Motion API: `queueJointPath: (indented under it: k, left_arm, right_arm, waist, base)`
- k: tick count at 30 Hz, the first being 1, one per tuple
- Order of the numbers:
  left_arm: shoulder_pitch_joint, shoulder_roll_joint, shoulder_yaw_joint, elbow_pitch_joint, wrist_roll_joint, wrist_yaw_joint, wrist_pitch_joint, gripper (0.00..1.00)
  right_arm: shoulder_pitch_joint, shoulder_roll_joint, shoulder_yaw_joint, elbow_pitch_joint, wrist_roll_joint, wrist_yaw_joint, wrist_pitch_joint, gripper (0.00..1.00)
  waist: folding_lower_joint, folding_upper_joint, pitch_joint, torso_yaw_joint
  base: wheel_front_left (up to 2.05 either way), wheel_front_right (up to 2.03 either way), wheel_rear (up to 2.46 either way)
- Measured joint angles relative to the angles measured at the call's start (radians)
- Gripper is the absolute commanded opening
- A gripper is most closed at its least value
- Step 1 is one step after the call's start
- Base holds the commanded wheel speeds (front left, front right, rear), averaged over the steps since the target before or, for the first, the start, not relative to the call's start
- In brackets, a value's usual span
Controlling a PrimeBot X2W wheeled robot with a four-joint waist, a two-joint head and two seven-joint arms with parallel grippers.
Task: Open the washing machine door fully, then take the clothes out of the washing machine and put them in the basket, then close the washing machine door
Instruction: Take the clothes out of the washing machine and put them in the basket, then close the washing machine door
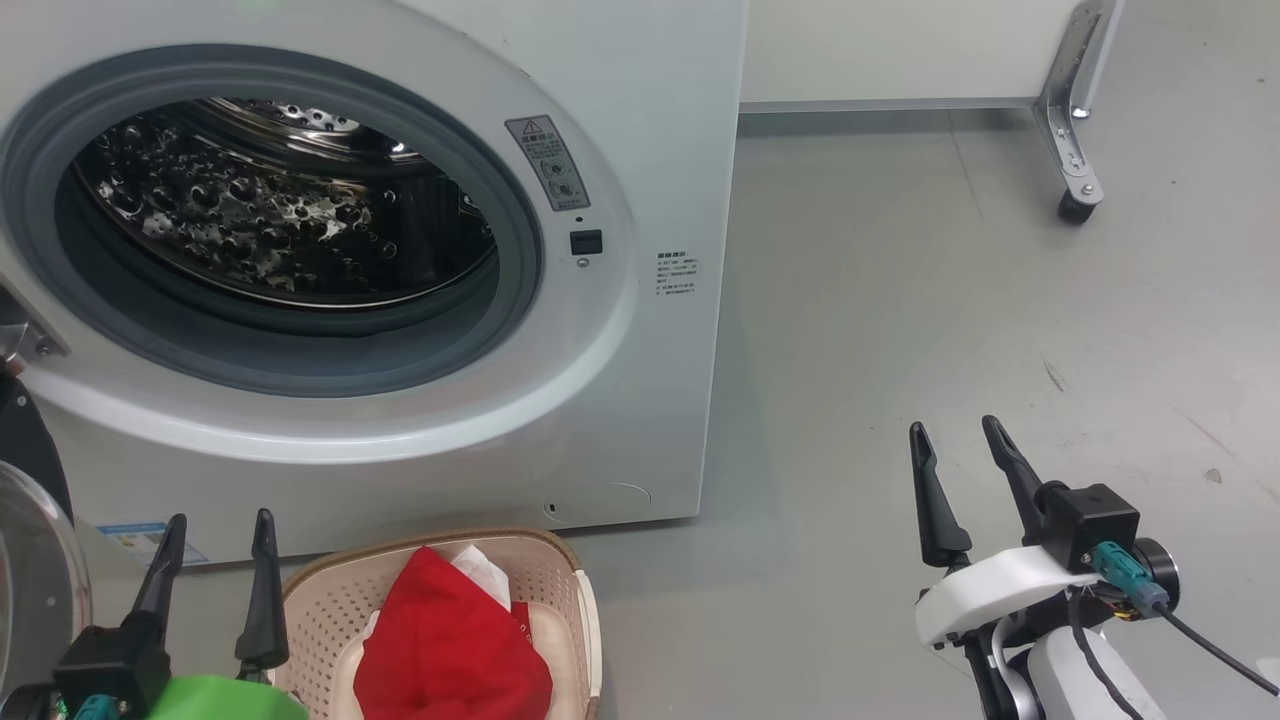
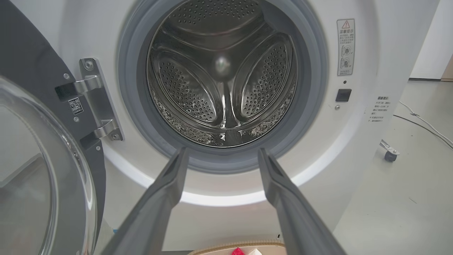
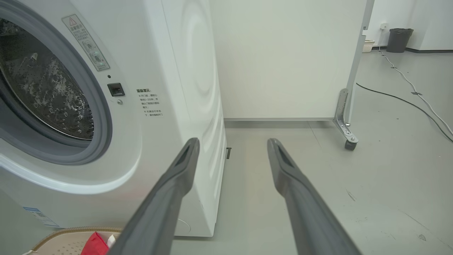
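The washing machine [image 1: 600,420] is big and white, and its round hole is wide open. The washing machine door [image 2: 24,170] is swung out to the left side on its metal hinge [image 2: 95,99]. You can see its clear glass bowl and its dark rim. So the first job, opening the door all the way, looks done.

Look inside at the steel drum [image 2: 223,81]. It is shiny metal with lots of little holes, and nothing red is lying in the part we can see. The red jersey [image 1: 440,640] is down in the basket [image 1: 575,570], piled up with a bit of white showing at the top. The basket sits on the floor [image 1: 900,300], right in front of the machine and just under the hole. So the second job, moving the clothes, looks done too.

The left gripper [image 1: 221,520] is beside the basket, between it and the door. Its jaws are apart and hold nothing. They point at the open hole. The right gripper [image 1: 955,428] is off to the right over the bare floor, well apart from the machine. Its jaws are apart too, with nothing in them.

One job is left, I think: push the door shut. The left gripper is closest to the door, so it seems best placed for that.
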Motion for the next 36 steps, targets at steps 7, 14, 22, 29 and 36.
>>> queueJointPath:
  k: [7, 14, 22, 29, 36]
  left_arm:
    - [0.008, -0.002, 0.01, -0.007, 0.006, 0.0, 0.0, 1.0]
    - [0.008, -0.005, 0.015, -0.02, 0.016, 0.0, 0.0, 1.0]
    - [0.009, -0.008, 0.02, -0.027, 0.023, -0.001, 0.0, 1.0]
    - [0.009, -0.011, 0.035, -0.038, 0.021, -0.009, 0.0, 1.0]
    - [0.009, -0.012, 0.051, -0.042, 0.022, -0.009, 0.0, 1.0]
  right_arm:
    - [0.0, 0.0, -0.003, 0.0, 0.0, 0.0, 0.0, 1.0]
    - [0.005, 0.0, -0.006, 0.0, 0.0, 0.007, 0.0, 1.0]
    - [0.005, 0.0, -0.01, 0.0, 0.0, 0.007, 0.0, 1.0]
    - [0.005, 0.001, -0.015, 0.001, 0.0, 0.007, 0.0, 1.0]
    - [0.006, 0.001, -0.022, 0.0, 0.0, 0.007, 0.0, 1.0]
  waist:
    - [0.0, 0.0, -0.002, 0.001]
    - [0.0, 0.0, -0.003, 0.002]
    - [0.0, 0.0, -0.003, 0.004]
    - [0.0, 0.0, -0.002, 0.007]
    - [0.0, 0.0, 0.0, 0.015]
  base:
    - [-0.61, 0.61, 0.0]
    - [-0.89, 0.89, 0.0]
    - [-1.16, 1.16, 0.0]
    - [-1.39, 1.39, 0.0]
    - [-1.19, 1.19, 0.0]
